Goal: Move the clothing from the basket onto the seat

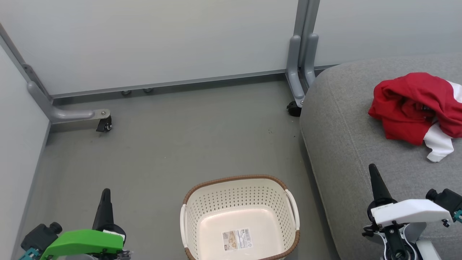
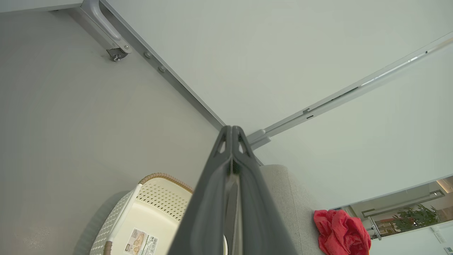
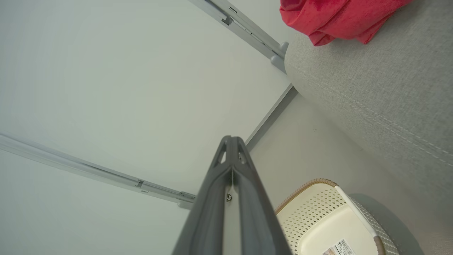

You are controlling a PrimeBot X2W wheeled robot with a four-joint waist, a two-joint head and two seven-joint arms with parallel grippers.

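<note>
Grey smooth floor (image 1: 173, 151) fills the corner of the room, and pale partition walls (image 1: 162, 43) close it at the back and at the left. One metal foot (image 1: 68, 115) of the partitions ends in a small black caster (image 1: 104, 127). On the floor, at the lower middle of the head view, stands the basket (image 1: 234, 179), cream-white with many small holes and a brown woven-look rim. A label sticker (image 1: 237, 239) lies on its pale bottom. Just beside the basket, to the robot's right, is the seat (image 1: 346, 144), a large light grey cushion with a stitched seam along its rounded edge. The clothing (image 1: 408, 108) lies on top of the seat, well apart from the basket, as one crumpled red heap with white parts at its right side; how many pieces are in the heap cannot be told. The left gripper (image 1: 105, 196), with a green housing (image 1: 83, 242) at its base, hovers above the floor to the left of the basket. The right gripper (image 1: 374, 175), with a white housing (image 1: 408, 211), hovers over the front part of the seat, near the clothing but not touching it. In both wrist views the two dark fingers are pressed together at their tips, with a narrow gap farther back, so both grippers are fully closed and hold nothing.
</note>
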